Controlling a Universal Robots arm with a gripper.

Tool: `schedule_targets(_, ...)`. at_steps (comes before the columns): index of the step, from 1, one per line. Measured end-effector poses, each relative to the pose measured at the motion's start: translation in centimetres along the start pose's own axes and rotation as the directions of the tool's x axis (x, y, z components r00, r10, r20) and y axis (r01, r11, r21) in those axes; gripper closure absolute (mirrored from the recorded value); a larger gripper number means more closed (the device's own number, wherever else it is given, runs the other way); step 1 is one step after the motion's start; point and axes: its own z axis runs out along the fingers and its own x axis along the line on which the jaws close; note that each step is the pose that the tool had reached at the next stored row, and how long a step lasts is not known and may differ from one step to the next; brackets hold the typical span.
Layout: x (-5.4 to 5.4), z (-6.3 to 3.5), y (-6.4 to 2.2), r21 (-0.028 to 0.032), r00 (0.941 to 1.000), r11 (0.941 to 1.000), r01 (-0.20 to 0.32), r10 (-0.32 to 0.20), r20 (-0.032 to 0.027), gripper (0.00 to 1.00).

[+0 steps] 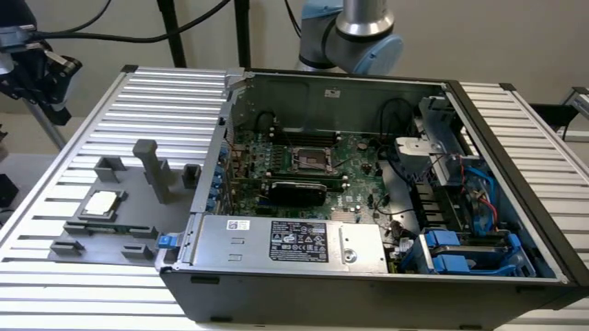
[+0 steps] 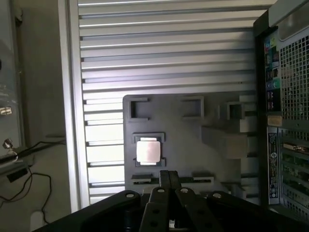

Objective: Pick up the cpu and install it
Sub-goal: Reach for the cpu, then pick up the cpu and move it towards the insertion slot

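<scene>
The cpu [image 1: 101,201] [image 2: 147,151], a small square chip with a silvery-white top, lies flat in a recess of the grey fixture plate [image 1: 138,207] [image 2: 193,121] at the exterior view's left, beside the open computer case [image 1: 387,207]. In the wrist view my gripper [image 2: 169,175] hovers well above the plate with its dark fingers [image 2: 164,180] pressed together and nothing between them, a short way off the cpu. The dark square socket [image 1: 311,160] sits on the green motherboard [image 1: 359,162] inside the case. Part of the arm [image 1: 354,31] rises behind the case.
A big silver box with a black label [image 1: 285,241] fills the case's near side, with blue drive brackets [image 1: 460,252] and cables to the exterior view's right. Grey posts [image 1: 152,169] stand up from the fixture plate. The ribbed metal table [image 1: 175,89] runs around it.
</scene>
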Motion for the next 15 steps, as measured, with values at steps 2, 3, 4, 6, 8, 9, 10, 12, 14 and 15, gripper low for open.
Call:
schedule_targets(2,0.9,0.05,-0.07,0.0000,1.0000,1.0000,0.000,0.000,0.0000,0.89)
schedule_targets(3,1.4,0.08,-0.10,0.0000,1.0000,1.0000,0.000,0.000,0.0000,0.89)
schedule_targets(4,1.8,0.10,-0.11,0.0000,1.0000,1.0000,0.000,0.000,0.0000,0.89)
schedule_targets(6,2.4,0.13,-0.04,0.0000,1.0000,1.0000,0.000,0.000,-0.0001,0.89)
schedule_targets(8,2.5,0.13,-0.02,0.0000,1.0000,1.0000,0.000,0.000,0.0000,0.89)
schedule_targets(9,2.5,0.13,-0.02,0.0000,1.0000,1.0000,0.000,0.000,-0.0001,0.89)
schedule_targets(10,2.5,0.13,-0.02,0.0000,1.0000,1.0000,0.000,0.000,-0.0001,0.89)
schedule_targets(12,2.5,0.13,-0.02,0.0000,1.0000,1.0000,0.000,0.000,-0.0001,0.89)
schedule_targets(14,2.5,0.13,-0.02,0.0000,1.0000,1.0000,0.000,0.000,-0.0001,0.89)
schedule_targets(15,2.5,0.13,-0.02,0.0000,1.0000,1.0000,0.000,0.000,-0.0001,0.89)
